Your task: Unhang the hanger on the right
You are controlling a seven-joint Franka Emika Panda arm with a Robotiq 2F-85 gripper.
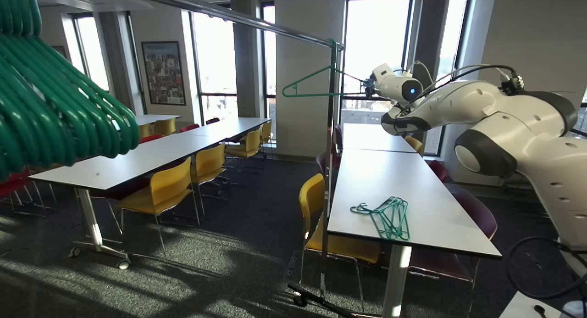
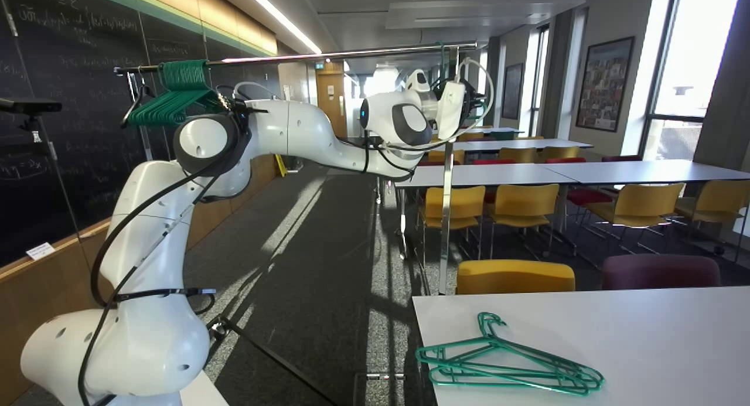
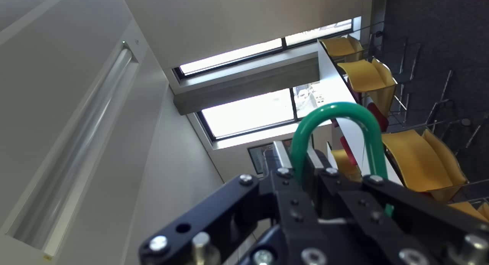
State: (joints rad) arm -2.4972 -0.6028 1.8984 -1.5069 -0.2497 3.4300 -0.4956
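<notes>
A green hanger (image 1: 316, 95) hangs by its hook at the right end of the metal rail (image 1: 275, 29) in an exterior view. My gripper (image 1: 368, 86) is at the hanger's right corner. In the wrist view, the bent green tube of the hanger (image 3: 338, 109) passes between the two fingers of my gripper (image 3: 300, 158), which are close together on it. In an exterior view only a little of this hanger (image 2: 443, 57) shows by the rail end; my wrist hides the rest and the fingers.
Several green hangers (image 1: 59, 107) hang bunched at the rail's far end, also seen in an exterior view (image 2: 173, 104). More green hangers (image 1: 392, 219) lie in a pile on the white table (image 1: 367, 171). The rack's upright post (image 2: 446, 218) stands close to my wrist. Yellow chairs (image 1: 314, 198) flank the table.
</notes>
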